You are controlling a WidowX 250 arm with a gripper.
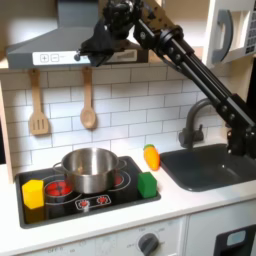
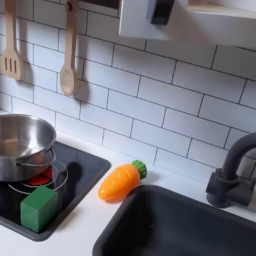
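Note:
In the first exterior view my gripper [image 1: 86, 47] is held high in front of the grey range hood [image 1: 45, 48], well above the stove. Its fingers are a dark shape against the hood, so I cannot tell how the jaws stand, and I see nothing held. A black piece of the arm [image 2: 160, 11] shows at the top of the second exterior view. Far below the gripper a silver pot [image 1: 88, 168] [image 2: 20, 140] sits on the black stove [image 1: 110, 204]. An orange carrot [image 1: 151, 157] [image 2: 118, 182] lies on the counter between stove and sink.
A green block [image 1: 147, 184] [image 2: 40, 207] and a yellow block [image 1: 33, 193] sit on the stove corners. A spatula [image 1: 37, 105] and a wooden spoon [image 1: 88, 103] hang on the tiled wall. The sink [image 1: 215, 165] and faucet [image 1: 195, 122] are at the first exterior view's right.

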